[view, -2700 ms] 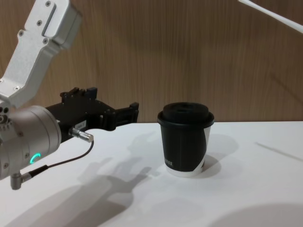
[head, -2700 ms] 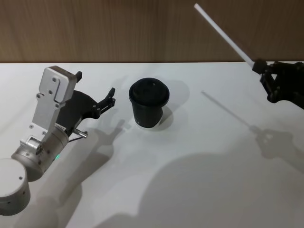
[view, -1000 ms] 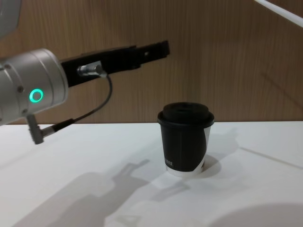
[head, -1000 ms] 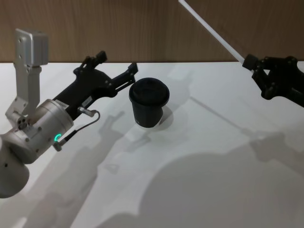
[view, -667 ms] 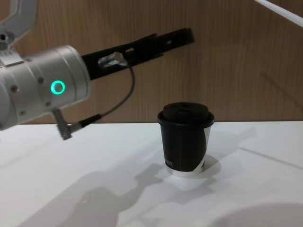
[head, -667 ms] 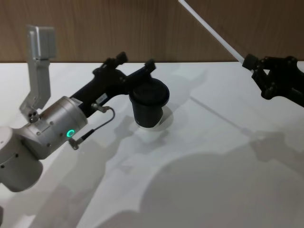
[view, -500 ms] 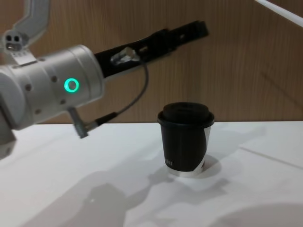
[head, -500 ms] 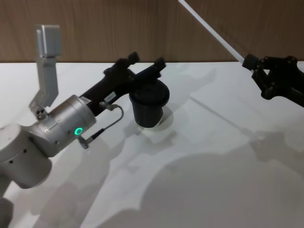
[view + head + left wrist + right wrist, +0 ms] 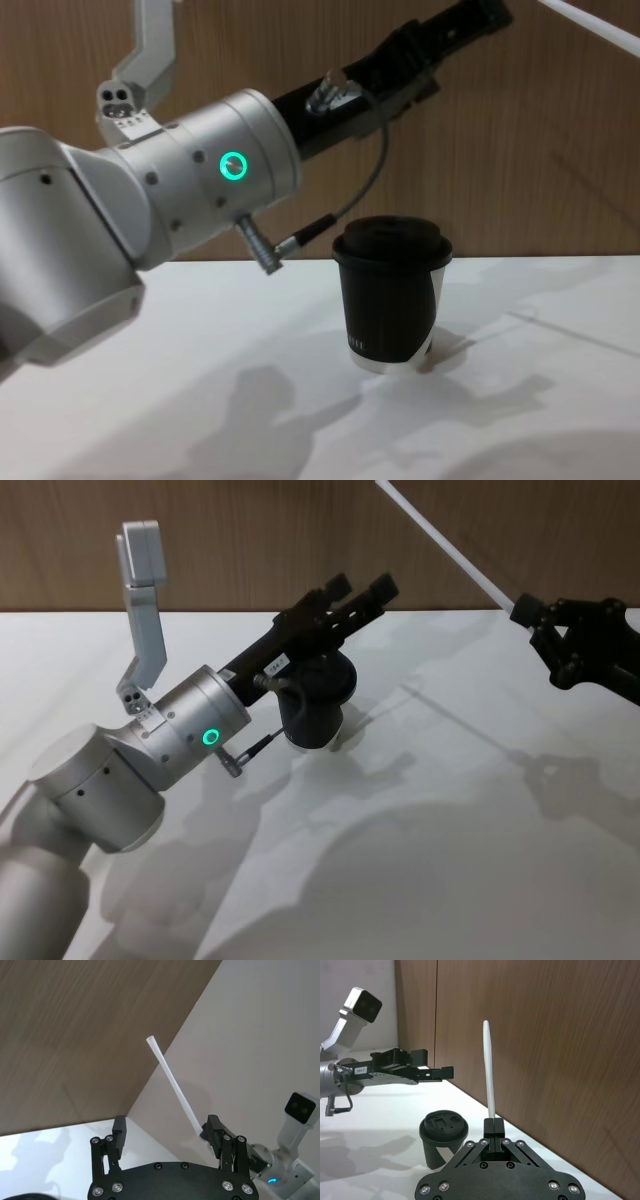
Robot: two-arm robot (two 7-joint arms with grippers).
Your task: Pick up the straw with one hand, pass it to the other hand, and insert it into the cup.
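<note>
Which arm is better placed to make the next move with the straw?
Left. The left pincer, open, hangs above the cup, pointing toward the straw, which the right pincer grips by one end.

A white label [image 9: 361,1068] on the left gripper [image 9: 435,1063] reads "184-7".

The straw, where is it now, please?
In the head view's upper right, the straw slants up from the right gripper, right of the cup.

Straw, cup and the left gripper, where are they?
straw [image 9: 447,544], head view, middle of its length.
cup [image 9: 390,300], chest view, its side wall.
left gripper [image 9: 166,1130], left wrist view, midway between its open fingertips.
</note>
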